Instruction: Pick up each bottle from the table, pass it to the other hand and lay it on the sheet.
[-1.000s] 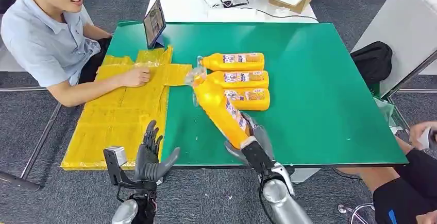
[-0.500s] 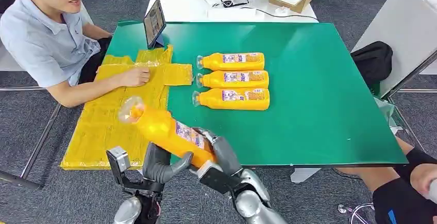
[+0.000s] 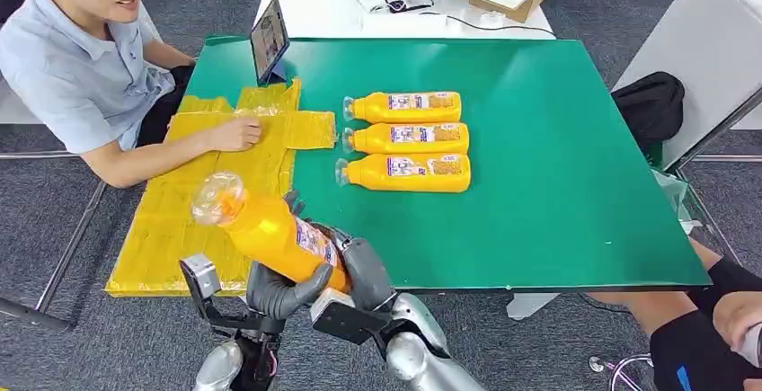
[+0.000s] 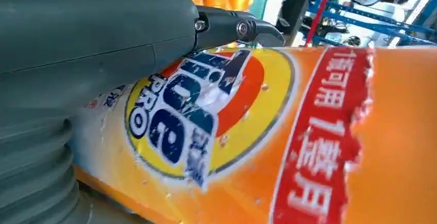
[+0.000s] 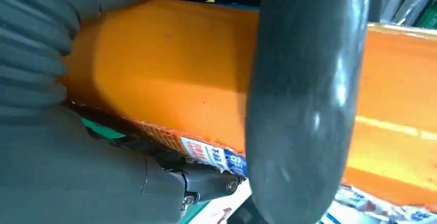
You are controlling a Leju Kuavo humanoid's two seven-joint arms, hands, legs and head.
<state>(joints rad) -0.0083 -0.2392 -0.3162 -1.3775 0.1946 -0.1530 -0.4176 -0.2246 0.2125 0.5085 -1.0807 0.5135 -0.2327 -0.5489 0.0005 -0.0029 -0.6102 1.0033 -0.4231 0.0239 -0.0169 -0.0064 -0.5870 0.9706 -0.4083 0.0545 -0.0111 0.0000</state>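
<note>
Here the right robot hand (image 3: 359, 274) wraps the base of an orange detergent bottle (image 3: 270, 232), while the left robot hand (image 3: 279, 290) closes its fingers under the middle of it, at the near left edge of the tabletop (image 3: 557, 184). The bottle tilts, clear cap up and left, over the yellow sheet (image 3: 198, 202). Smooth rounded plastic and a peeling glossy label could let it slip if the right lets go early. Three more bottles (image 3: 406, 139) lie farther off, mid-tabletop.
</note>
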